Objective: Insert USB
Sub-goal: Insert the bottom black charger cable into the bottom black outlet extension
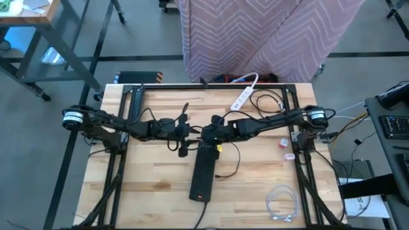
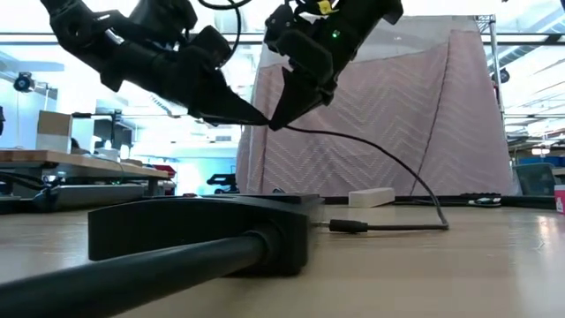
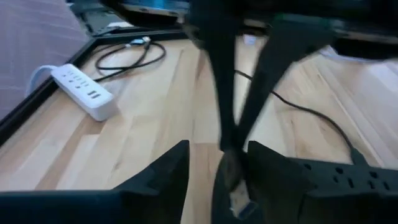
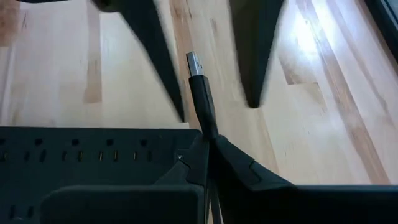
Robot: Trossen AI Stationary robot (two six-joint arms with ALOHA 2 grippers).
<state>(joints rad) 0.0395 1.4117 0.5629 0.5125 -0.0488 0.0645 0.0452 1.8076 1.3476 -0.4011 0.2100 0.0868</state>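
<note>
USB plug (image 4: 195,64): metal tip toward left gripper, pinched in right gripper (image 4: 208,140), raised over black power strip (image 1: 203,171) at its far end.
Right gripper: fingers shut tight on plug's black body.
Left gripper (image 3: 217,158): fingers apart either side of the plug/right fingertips; contact w/ plug can't tell, blurred.
Cable (image 2: 380,163): droops from plug to the table beside strip.
Hidden: strip's USB port not made out.
Room: bare wood both sides of strip; white power strip (image 1: 243,96) well behind, coiled white cable (image 1: 281,203) by the front-right corner.
</note>
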